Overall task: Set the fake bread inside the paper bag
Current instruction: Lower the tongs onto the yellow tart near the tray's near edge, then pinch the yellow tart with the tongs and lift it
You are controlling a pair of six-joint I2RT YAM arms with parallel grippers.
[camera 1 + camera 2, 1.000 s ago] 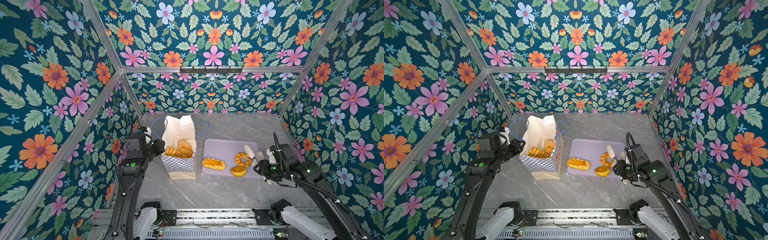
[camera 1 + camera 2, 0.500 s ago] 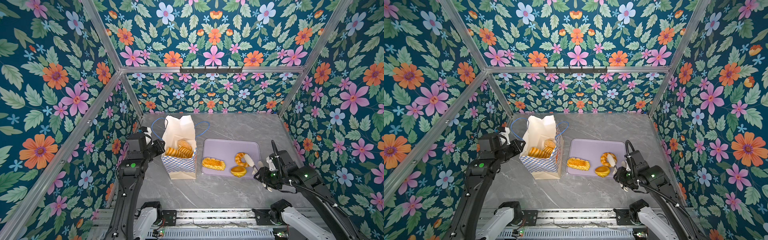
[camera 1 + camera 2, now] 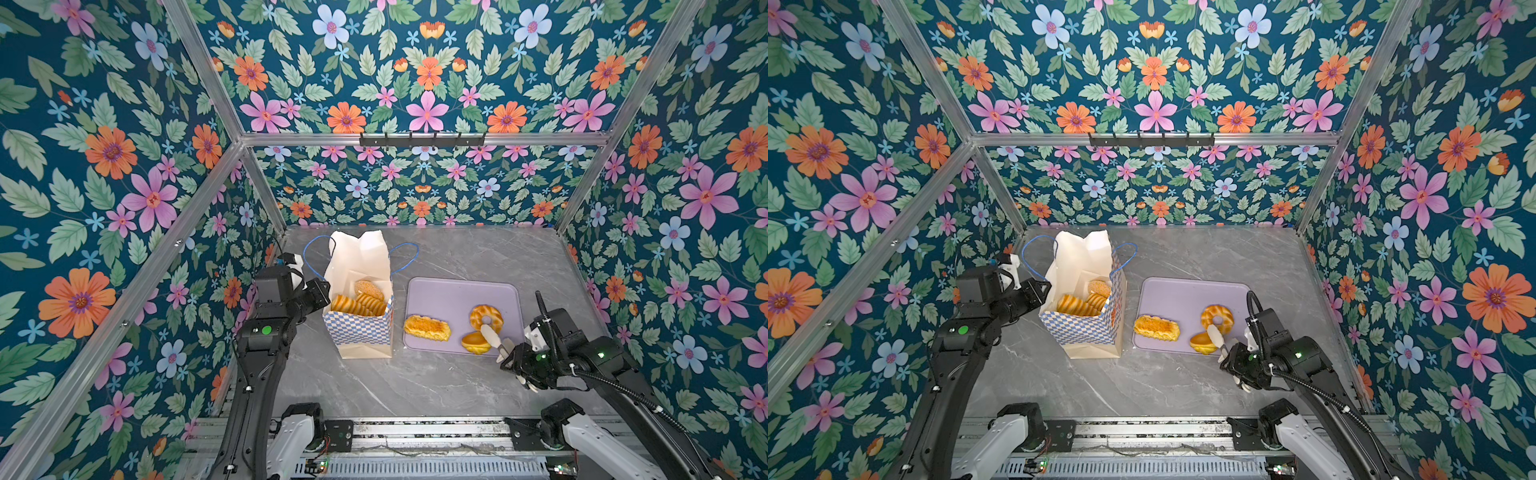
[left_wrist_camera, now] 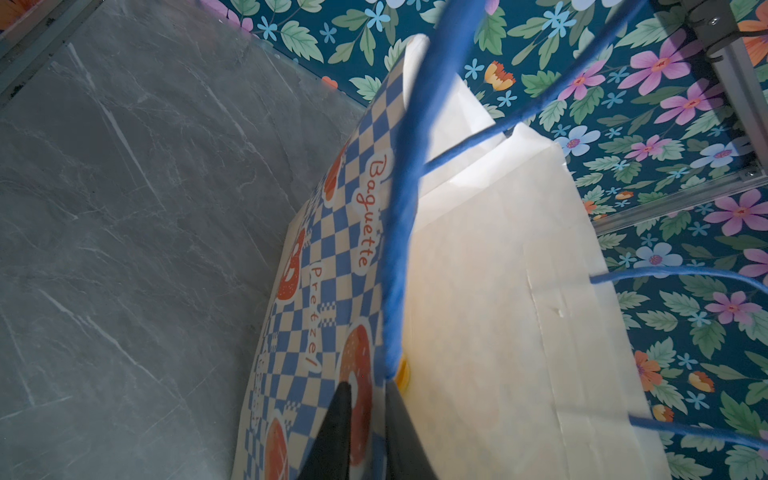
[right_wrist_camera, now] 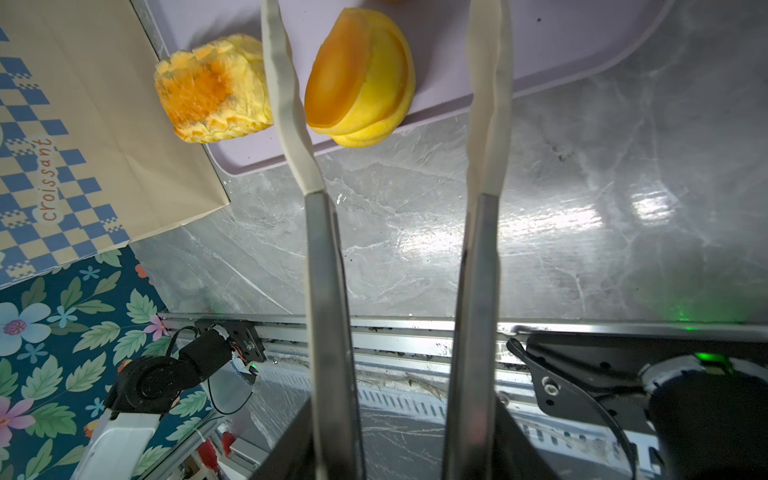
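So the paper bag (image 3: pixel 359 332) (image 3: pixel 1075 328) stands upright on the grey tabletop (image 3: pixel 415 382), over toward its left edge and about halfway between the near and far edges. Some of the fake bread is in it: ridged pieces (image 3: pixel 357 305) and a sesame bun (image 3: pixel 368 289) show through the open top.

The left gripper (image 4: pixel 368 399) is at the bag's left side. Its jaws are almost together, pinching the bag's rim right where a blue cord handle (image 4: pixel 401 232) comes out. One finger is on the checkered outside and the other on the cream inside.

Just right of the bag is a lilac tray (image 3: pixel 457 291) (image 3: pixel 1183 295) with three pieces on it. A flaky loaf (image 3: pixel 427 327) (image 3: pixel 1156 327) lies on the end nearest the bag, and a ring (image 3: pixel 486 318) (image 3: pixel 1217 318) sits further right. An orange-topped bun (image 3: pixel 475 343) (image 3: pixel 1201 343) (image 5: pixel 357 79) sits at the tray's near edge, tilted up on its side.

The right gripper (image 3: pixel 496 341) (image 5: pixel 384 41) reaches in from the tabletop's near right corner. Its jaws are apart and still above the bun. In the right wrist view one finger crosses the bun's edge, and there's a clear gap to the other finger. Can't tell if that first finger is actually touching it. Nothing is lifted off the tray.
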